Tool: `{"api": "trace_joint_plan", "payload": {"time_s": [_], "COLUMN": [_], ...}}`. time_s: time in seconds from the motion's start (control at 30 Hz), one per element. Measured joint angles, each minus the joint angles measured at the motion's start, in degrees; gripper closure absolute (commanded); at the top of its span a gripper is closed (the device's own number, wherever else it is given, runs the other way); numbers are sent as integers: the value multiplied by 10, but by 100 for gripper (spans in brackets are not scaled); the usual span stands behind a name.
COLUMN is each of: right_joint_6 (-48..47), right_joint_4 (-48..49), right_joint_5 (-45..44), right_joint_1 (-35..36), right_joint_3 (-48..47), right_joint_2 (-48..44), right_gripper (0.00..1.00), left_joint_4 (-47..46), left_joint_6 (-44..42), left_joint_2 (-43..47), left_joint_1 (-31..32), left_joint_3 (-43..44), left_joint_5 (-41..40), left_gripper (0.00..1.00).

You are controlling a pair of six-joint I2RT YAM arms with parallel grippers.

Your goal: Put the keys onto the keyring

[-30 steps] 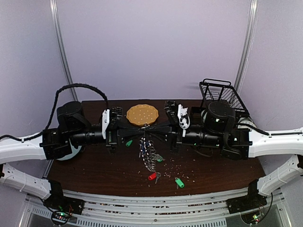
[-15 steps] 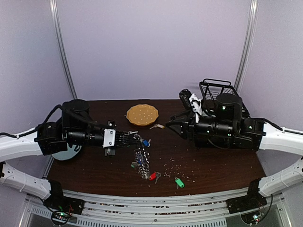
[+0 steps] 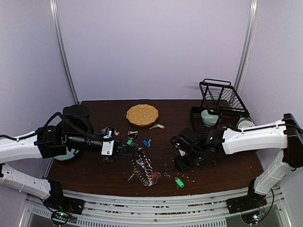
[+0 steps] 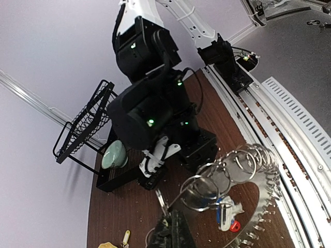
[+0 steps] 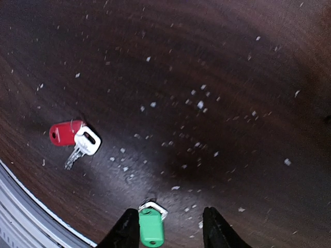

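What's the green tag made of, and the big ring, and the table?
Green tag: probably smooth plastic, bright even colour. Keyring: shiny silvery metal wire, it glints. Table: dark wood or wood-look laminate, streaky grain; can't tell which.

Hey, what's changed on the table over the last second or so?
The right gripper left the keyring, opened, and swung down to the near right, where it now straddles the green-tagged key. The left gripper kept its hold and carried the keyring away from the plate, toward the near edge. The plate, rack and green-tagged key stayed put.
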State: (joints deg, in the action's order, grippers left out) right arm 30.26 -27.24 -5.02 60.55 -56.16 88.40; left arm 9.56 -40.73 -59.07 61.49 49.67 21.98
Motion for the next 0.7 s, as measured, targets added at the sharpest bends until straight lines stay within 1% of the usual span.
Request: {"api": "trace_joint_plan", "payload": {"time_s": [0.1,0.17,0.3,0.6,0.7], "right_joint_6": [35,49,70,83,85], "right_joint_4": [-14,-14,-14,0,2], "right_joint_5": [-14,-16,-19,-3,-1], "right_joint_1": [36,39,39,43,48], "right_joint_3": [-7,-9,-10,-22,-37], "right_joint_2": [29,47,73,93,94], "right_gripper": [56,61,68,66,67], "left_joint_4": [-5,-5,-7,-10,-10], "left_joint_6": [8,12,14,14,14], "left_joint_2": [9,11,14,14,14], "left_joint_1": [0,0,0,0,0], "left_joint_3": [-13,-16,-16,-19,-21], "left_joint_5": [-1,-1,-3,-10,-12], "left_gripper": [100,100,100,100,100]}}
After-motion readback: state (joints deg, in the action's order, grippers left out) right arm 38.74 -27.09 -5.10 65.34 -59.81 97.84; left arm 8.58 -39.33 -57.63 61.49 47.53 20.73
